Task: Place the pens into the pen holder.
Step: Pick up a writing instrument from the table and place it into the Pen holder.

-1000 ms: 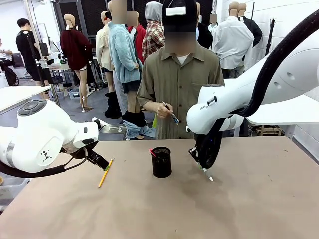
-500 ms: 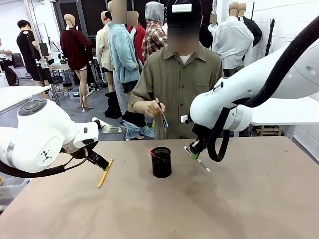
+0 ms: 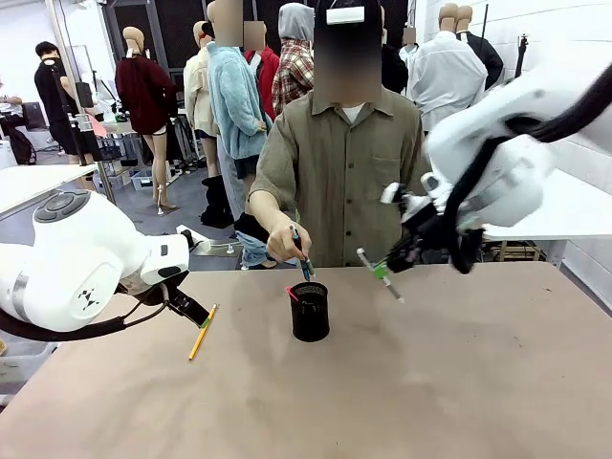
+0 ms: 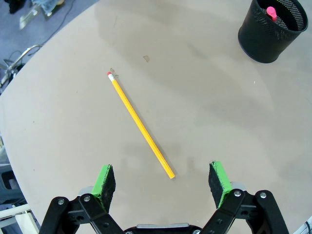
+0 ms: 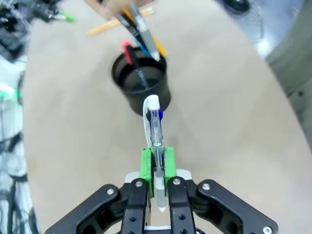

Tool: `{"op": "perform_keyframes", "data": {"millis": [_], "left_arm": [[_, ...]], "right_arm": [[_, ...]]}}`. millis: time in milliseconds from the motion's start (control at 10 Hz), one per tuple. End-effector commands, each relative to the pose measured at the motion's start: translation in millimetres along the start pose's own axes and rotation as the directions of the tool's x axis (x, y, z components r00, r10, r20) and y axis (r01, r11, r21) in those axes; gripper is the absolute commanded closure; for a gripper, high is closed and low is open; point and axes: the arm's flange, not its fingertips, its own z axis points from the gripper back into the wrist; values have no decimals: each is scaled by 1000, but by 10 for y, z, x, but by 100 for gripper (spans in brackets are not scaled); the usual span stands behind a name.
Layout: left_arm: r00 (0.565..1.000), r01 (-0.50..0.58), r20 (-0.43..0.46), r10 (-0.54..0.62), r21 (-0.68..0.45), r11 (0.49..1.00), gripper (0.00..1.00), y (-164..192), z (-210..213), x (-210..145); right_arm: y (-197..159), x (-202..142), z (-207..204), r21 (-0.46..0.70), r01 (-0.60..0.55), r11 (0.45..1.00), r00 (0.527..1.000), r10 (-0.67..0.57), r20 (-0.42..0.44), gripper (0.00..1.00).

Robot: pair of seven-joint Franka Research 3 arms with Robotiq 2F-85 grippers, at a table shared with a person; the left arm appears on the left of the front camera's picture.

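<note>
The black mesh pen holder (image 3: 309, 312) stands mid-table with a pink-tipped pen (image 3: 291, 293) in it. My right gripper (image 3: 384, 272) hangs above the table to the holder's right, shut on a silver-white pen (image 3: 380, 274) that slants down. From the right wrist, that pen (image 5: 155, 129) sits between the green pads (image 5: 145, 165), pointing at the holder (image 5: 141, 85). A person's hand (image 3: 285, 244) lowers a dark pen (image 3: 303, 261) into the holder. A yellow pencil (image 4: 140, 126) lies on the table between and just beyond the fingers of my open left gripper (image 4: 163, 180); in the front view the left gripper (image 3: 194, 314) is beside it.
The person stands at the far edge behind the holder. From the right wrist view the hand (image 5: 122, 5) holds pens (image 5: 144, 34) over the holder's rim. Bare brown table (image 3: 430, 382) stretches in front and to the right.
My right gripper has risen off the table and turned with the silver-white pen. The person's hand has come down, bringing a dark pen to the holder. The left arm is still.
</note>
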Motion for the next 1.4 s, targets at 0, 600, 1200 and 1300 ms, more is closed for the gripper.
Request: {"op": "perform_keyframes", "data": {"millis": [0,600,1200,1300], "left_arm": [[1000,-7,2,7,-2,1000,0,22,10,-9],[1000,-7,2,7,-2,1000,0,22,10,-9],[1000,-7,2,7,-2,1000,0,22,10,-9],[1000,-7,2,7,-2,1000,0,22,10,-9]], "right_arm": [[199,-438,382,51,-139,989,984,132,123,100],[341,-1193,1275,8,-365,931,862,334,381,100],[258,-569,806,-56,-429,902,789,404,462,100],[286,-307,668,-100,-413,905,786,410,463,100]]}}
